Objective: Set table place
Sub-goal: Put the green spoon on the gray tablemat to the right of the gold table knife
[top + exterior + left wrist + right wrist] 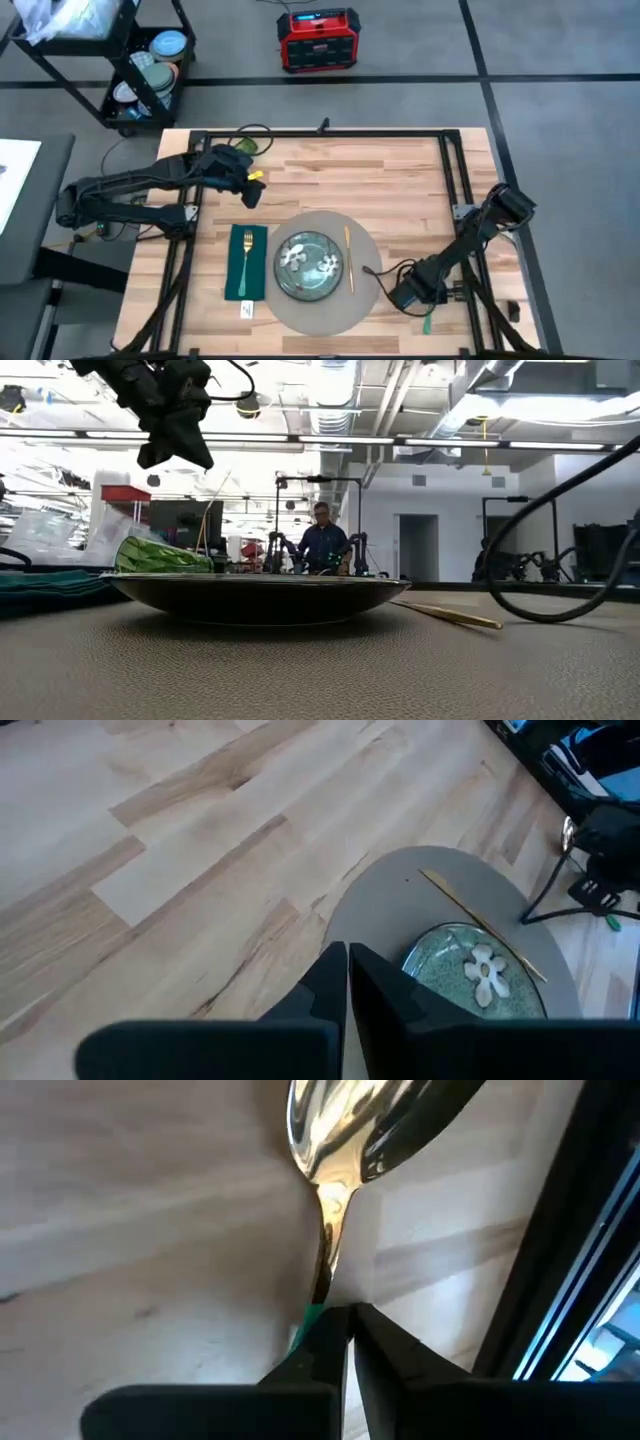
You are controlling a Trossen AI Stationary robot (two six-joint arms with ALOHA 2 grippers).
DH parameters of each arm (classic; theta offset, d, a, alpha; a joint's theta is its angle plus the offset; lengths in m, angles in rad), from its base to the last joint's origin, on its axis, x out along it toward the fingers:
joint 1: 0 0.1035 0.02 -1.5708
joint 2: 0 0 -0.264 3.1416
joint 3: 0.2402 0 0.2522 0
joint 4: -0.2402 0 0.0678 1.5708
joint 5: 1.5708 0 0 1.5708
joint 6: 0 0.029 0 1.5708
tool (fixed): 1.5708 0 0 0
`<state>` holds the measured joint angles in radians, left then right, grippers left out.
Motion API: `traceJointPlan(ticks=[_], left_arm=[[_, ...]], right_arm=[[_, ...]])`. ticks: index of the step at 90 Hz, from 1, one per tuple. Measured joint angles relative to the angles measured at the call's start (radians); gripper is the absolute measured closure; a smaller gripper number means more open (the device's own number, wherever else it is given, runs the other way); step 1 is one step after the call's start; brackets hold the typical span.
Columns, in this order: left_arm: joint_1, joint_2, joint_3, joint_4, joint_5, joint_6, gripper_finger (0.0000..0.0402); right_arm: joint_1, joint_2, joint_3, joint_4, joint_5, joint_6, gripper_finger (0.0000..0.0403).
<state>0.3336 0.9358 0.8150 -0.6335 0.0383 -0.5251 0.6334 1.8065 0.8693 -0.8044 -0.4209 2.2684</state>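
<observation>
The round grey placemat (345, 305) lies near the middle of the wooden table (380, 185). On it sit a dark green floral plate (310, 265) and, right of the plate, a gold knife (348, 258). A gold fork (247, 255) lies on a green napkin (236, 275) left of the mat. My right gripper (400, 297) is low beside the mat's right edge, shut on a gold spoon (330, 1140). My left gripper (250, 190) hangs shut with nothing in it, raised above the table's far left part, as the low view shows. My right gripper pinches the spoon's handle (322, 1285) between its two fingers, partway along it. The spoon lies across the fingertips (385, 1342), bowl (320, 1120) to one side over the bare wood. Whether it is clear of the table I cannot tell.
Black frame rails (460, 180) run along the table's sides. A loose cable (375, 272) loops on the mat's right edge. A small white tag (247, 310) lies by the napkin. Beyond the table stand a black cart (150, 70) and a red box (318, 40). A person (322, 540) stands far behind.
</observation>
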Motion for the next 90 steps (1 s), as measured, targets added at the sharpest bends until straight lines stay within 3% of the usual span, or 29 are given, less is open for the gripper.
traceJointPlan(ticks=[32,55,90], left_arm=[[0.0,0.0,0.0,0.011,-0.006,0.05,0.0402],[0.0,0.0,0.0,0.023,-0.006,0.05,0.0402],[0.0,0.0,0.0,0.023,-0.009,0.07,0.0402]], right_arm=[[-0.1,-0.023,0.013,-0.026,0.092,-0.072,0.0403],[-0.23,-0.049,0.013,-0.051,0.221,-0.217,0.0403],[-0.427,-0.064,0.014,-0.114,0.326,-0.399,0.0403]])
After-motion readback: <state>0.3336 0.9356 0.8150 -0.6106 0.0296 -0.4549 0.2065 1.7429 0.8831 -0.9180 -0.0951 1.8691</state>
